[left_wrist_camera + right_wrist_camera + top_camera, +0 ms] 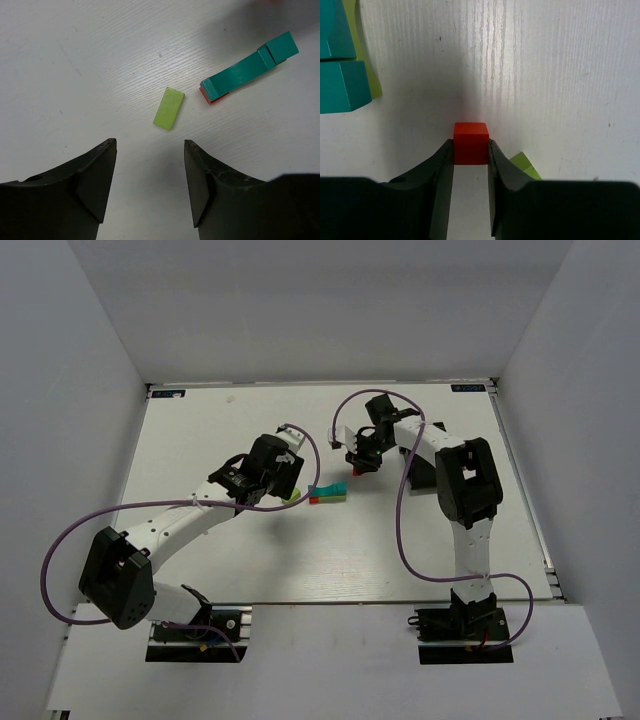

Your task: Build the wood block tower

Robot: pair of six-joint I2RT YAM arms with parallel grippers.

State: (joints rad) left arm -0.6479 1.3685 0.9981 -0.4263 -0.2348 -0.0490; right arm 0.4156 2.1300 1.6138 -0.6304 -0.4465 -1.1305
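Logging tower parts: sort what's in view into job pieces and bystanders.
Job: red cube, held in right gripper; teal blocks atop a red block; loose lime green block; left gripper, open.
Bystanders: purple cables; table.

**Two white-and-black arms with purple cabling.**
The left arm (170, 525) and the right arm (468, 540) have white link shells joined by bulky black joint housings. A thin purple cable (399, 525) loops loosely along each arm, and each arm is bolted to a black mounting plate (230, 625). The left gripper (150, 145) and the right gripper (470, 150) carry matte black, wedge-shaped fingers (95, 185) with flat inner faces, tapering toward blunt tips.
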